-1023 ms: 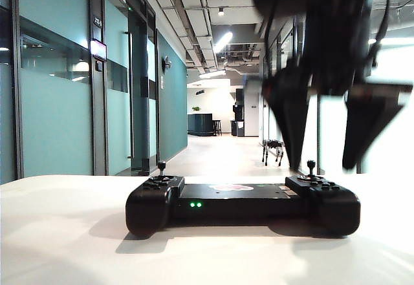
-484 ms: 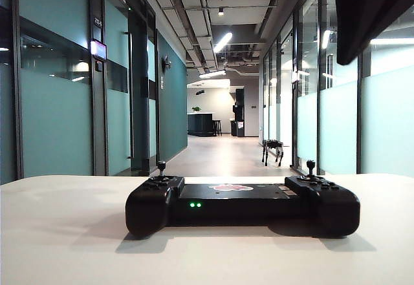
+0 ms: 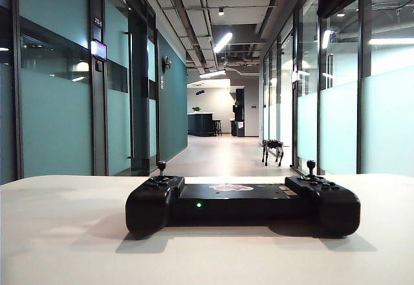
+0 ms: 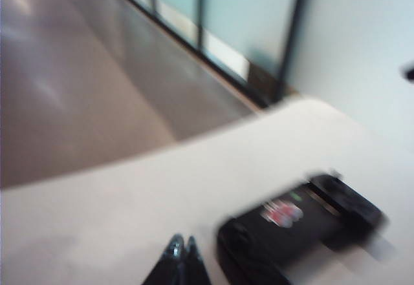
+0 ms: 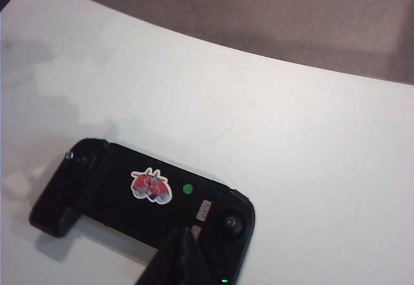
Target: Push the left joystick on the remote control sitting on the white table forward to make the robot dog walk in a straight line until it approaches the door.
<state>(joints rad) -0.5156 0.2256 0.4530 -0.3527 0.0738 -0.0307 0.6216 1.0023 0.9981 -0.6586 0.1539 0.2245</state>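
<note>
above the remote control (image 5: 145,201), right claw (image 5: 183,233) clenched empty, left claw (image 4: 182,243) clenched beside it

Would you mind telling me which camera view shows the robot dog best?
The exterior view: the robot dog stands small but sharp far down the corridor, beyond the remote control. Neither the left wrist nor the right wrist view shows it.

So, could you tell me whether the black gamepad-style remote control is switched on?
On: the black gamepad-style remote control shows a lit green LED on its front edge.
</note>
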